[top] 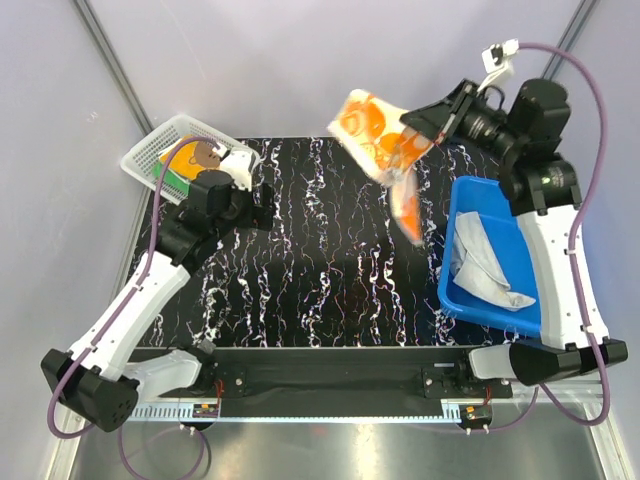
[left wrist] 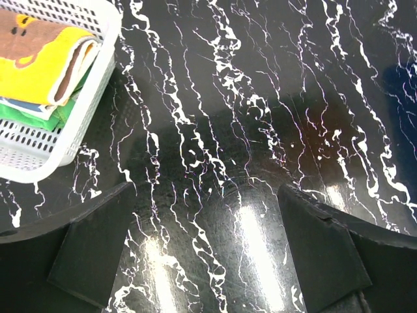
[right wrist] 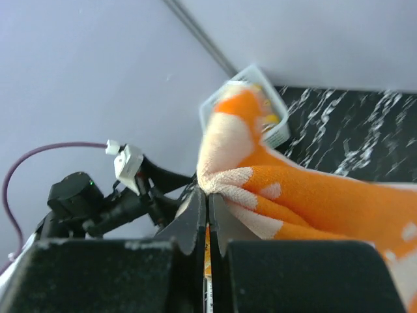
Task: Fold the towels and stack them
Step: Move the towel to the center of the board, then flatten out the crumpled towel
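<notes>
Basket: white plastic with rectangular mesh walls and a smooth rounded rim. It sits tilted at the far left corner of the table.
Yellow towel: soft cloth, folded flat, with a brown bear print. It is the top layer of the stack inside the basket, and its folded edge shows rounded layers.
Green towel: plain cloth, folded, lying in the basket below the yellow towel. Only its edge shows.
Left gripper: jaws spread wide with nothing between them. It is poised over bare tabletop just beside the basket. Its fingers are matt black, flat-faced and angular.
Table: rectangular and glossy black, with white marble-like veins. Light glares off it below the left gripper.
Orange towel: a long strip of looped terry cloth, orange with white prints. It hangs in the air above the far right part of the table. One end fans out to the left of the gripper, and the other end droops in a narrow twisted tail toward the tub's left wall. It is unfolded and bunched at the grip.
Right gripper: jaws pressed together on a pinched edge of the orange towel, with only a thin slit between the black fingers.
Tub: blue plastic, rectangular and smooth-walled, on the right side of the table.
Grey cloth: pale, soft and crumpled into loose folds. It lies inside the tub toward its near left corner.
</notes>
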Controlling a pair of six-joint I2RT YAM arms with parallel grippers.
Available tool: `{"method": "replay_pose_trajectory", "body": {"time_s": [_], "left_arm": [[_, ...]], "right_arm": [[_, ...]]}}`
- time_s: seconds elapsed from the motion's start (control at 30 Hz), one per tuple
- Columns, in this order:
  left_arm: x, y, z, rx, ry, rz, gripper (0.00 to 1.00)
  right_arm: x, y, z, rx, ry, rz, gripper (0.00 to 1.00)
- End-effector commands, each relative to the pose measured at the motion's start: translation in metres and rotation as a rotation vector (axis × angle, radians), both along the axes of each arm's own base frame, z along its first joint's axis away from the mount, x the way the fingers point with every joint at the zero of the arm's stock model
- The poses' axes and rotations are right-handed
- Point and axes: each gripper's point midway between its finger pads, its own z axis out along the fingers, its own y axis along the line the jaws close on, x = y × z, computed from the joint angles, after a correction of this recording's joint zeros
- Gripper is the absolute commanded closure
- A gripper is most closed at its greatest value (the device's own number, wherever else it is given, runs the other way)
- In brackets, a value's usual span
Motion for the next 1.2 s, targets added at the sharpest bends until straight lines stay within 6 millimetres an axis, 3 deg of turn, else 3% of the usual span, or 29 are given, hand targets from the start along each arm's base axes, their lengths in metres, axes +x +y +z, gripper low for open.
{"method": "replay_pose_trajectory", "body": {"time_s": [0.0,0.03,0.1,0.13,0.17,0.2,0.23,0.3,0.33,0.43,0.57,0.6,0.63,0.67,0.73,0.77,0.8,0.83,0.87,0.9,1.03,1.17], "left_arm": [[0.000,0.011,0.040,-0.058,-0.109,0.066,0.03],[-0.002,0.013,0.040,-0.065,-0.109,0.076,0.03],[-0.006,0.020,0.035,-0.054,-0.099,0.103,0.03],[-0.009,0.023,0.035,-0.058,-0.097,0.115,0.03],[-0.011,0.026,0.029,-0.051,-0.080,0.126,0.03],[-0.013,0.027,0.020,-0.045,-0.061,0.128,0.03],[-0.015,0.026,0.013,-0.047,-0.043,0.126,0.04],[-0.021,0.025,-0.007,-0.036,0.007,0.115,0.04],[-0.023,0.024,-0.014,-0.039,0.028,0.111,0.05],[-0.031,0.012,-0.042,-0.064,0.118,0.065,0.05],[-0.022,-0.014,-0.073,-0.105,0.223,-0.004,0.06],[-0.017,-0.017,-0.076,-0.110,0.245,0.008,0.06],[-0.009,-0.025,-0.067,-0.130,0.248,-0.012,0.06],[0.002,-0.033,-0.084,-0.111,0.303,-0.015,0.07],[0.019,-0.037,-0.093,-0.095,0.329,-0.005,0.08],[0.036,-0.040,-0.081,-0.096,0.305,0.007,0.08],[0.049,-0.042,-0.107,-0.061,0.367,0.026,0.10],[0.059,-0.043,-0.110,-0.051,0.376,0.030,0.11],[0.071,-0.049,-0.104,-0.062,0.371,0.016,0.14],[0.078,-0.054,-0.127,-0.045,0.424,0.010,0.18],[0.081,-0.069,-0.160,-0.065,0.516,-0.031,0.25],[0.056,-0.077,-0.201,-0.122,0.618,-0.052,0.29]], "right_arm": [[-0.014,0.026,-0.023,0.090,0.100,0.090,1.00],[-0.008,0.035,-0.067,0.086,0.176,0.109,1.00],[-0.022,0.054,-0.108,0.090,0.265,0.153,1.00],[-0.026,0.061,-0.164,0.061,0.374,0.161,0.98],[-0.038,0.078,-0.194,0.026,0.431,0.205,0.96],[-0.043,0.084,-0.223,-0.008,0.477,0.206,0.94],[-0.055,0.088,-0.268,-0.057,0.560,0.214,0.89],[-0.065,0.093,-0.322,-0.153,0.658,0.200,0.85],[-0.074,0.088,-0.351,-0.200,0.725,0.183,0.76],[-0.076,0.070,-0.374,-0.300,0.729,0.109,0.59],[-0.061,0.055,-0.363,-0.401,0.666,0.038,0.46],[-0.047,0.053,-0.353,-0.418,0.625,-0.002,0.45],[-0.036,0.051,-0.361,-0.465,0.608,-0.016,0.44],[-0.021,0.044,-0.364,-0.506,0.583,-0.075,0.45],[0.009,0.048,-0.373,-0.558,0.539,-0.097,0.48],[0.020,0.050,-0.378,-0.567,0.537,-0.099,0.50],[0.037,0.059,-0.367,-0.551,0.507,-0.082,0.53],[0.047,0.063,-0.390,-0.580,0.544,-0.060,0.55],[0.053,0.069,-0.394,-0.581,0.554,-0.037,0.57],[0.065,0.078,-0.402,-0.583,0.566,-0.018,0.60],[0.069,0.102,-0.418,-0.552,0.616,0.095,0.57],[0.053,0.097,-0.431,-0.545,0.656,0.091,0.52]]}}
